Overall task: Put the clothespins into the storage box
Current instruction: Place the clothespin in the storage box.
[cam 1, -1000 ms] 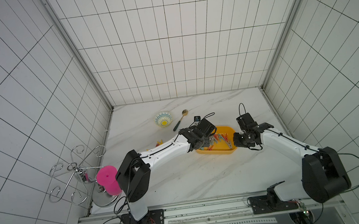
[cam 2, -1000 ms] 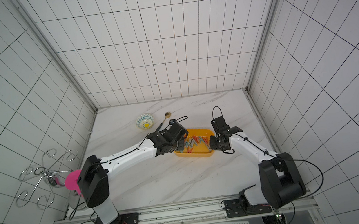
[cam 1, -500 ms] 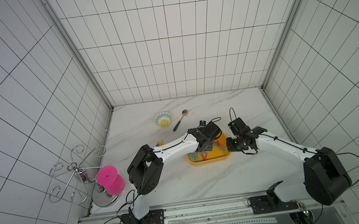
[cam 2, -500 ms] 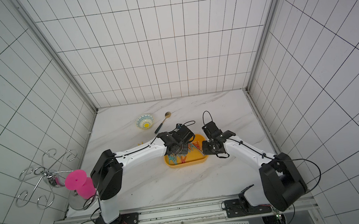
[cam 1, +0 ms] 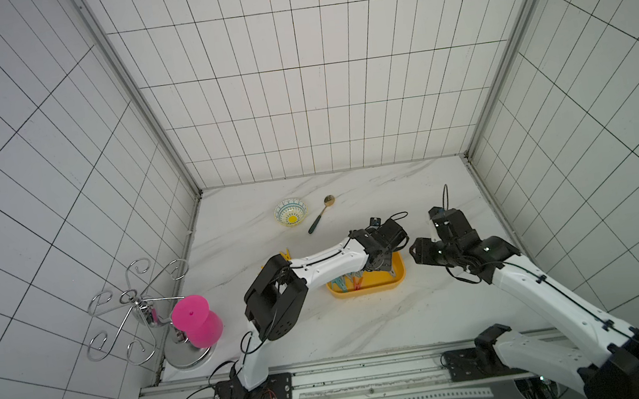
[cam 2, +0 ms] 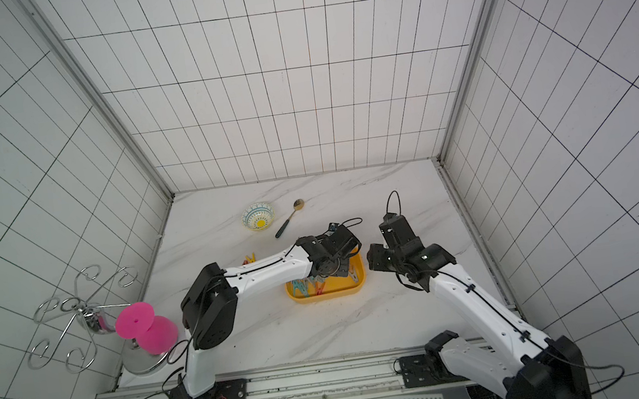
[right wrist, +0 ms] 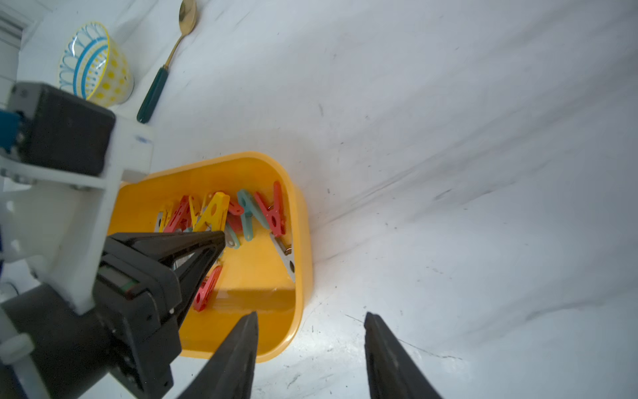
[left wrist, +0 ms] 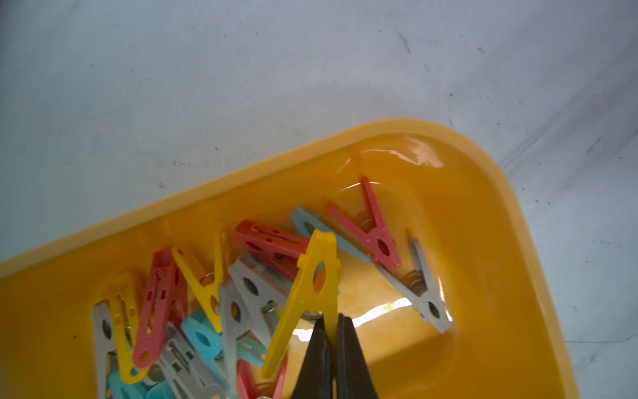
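The yellow storage box (cam 1: 363,290) (cam 2: 328,294) lies at mid-table with several red, yellow, teal and grey clothespins (left wrist: 241,293) (right wrist: 248,210) piled in it. My left gripper (left wrist: 332,323) hangs over the box, shut on one leg of a yellow clothespin (left wrist: 312,276); in a top view the left gripper (cam 1: 381,270) covers part of the box. My right gripper (right wrist: 310,319) (cam 1: 416,249) stands open and empty just off the box's right end, one finger (right wrist: 241,345) over the rim. A loose yellow clothespin (cam 1: 285,254) lies on the table behind the left arm.
A patterned bowl (cam 1: 291,212) and a green-handled gold spoon (cam 1: 320,215) sit further back. A pink cup (cam 1: 197,321) and a wire rack (cam 1: 135,308) stand at the front left corner. Tiled walls close in both sides and the back.
The storage box has slid toward the front and left. My right gripper has opened and drawn back from the box's right end. The left gripper stays shut over the box.
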{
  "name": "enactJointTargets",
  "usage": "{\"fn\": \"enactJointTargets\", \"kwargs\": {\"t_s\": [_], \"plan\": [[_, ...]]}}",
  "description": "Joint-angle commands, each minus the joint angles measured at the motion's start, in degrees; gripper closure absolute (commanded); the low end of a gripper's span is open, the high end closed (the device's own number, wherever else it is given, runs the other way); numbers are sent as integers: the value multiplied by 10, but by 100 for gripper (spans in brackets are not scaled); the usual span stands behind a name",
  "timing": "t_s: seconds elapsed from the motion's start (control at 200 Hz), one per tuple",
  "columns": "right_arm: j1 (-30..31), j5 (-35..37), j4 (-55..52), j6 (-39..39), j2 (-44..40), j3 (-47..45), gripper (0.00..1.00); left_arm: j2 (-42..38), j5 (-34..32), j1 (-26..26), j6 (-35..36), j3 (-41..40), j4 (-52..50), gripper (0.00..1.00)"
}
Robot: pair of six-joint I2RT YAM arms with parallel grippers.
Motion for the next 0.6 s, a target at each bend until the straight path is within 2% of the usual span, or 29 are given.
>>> {"fn": "enactJointTargets", "kwargs": {"t_s": [0.0,0.18,0.34,0.43,0.595], "plan": [[-30,23,-61,-15,-3,-2,45,27,12,-11,0,28,10,95],[-51,26,-66,-16,-4,0,45,63,27,-15,6,51,9,92],[-54,24,-64,-15,3,2,44,65,33,-16,14,51,3,85],[-55,22,-59,-15,3,-1,44,43,23,-16,15,38,4,79],[-55,24,-58,-16,9,-4,44,-32,-13,-13,21,-1,11,75]]}}
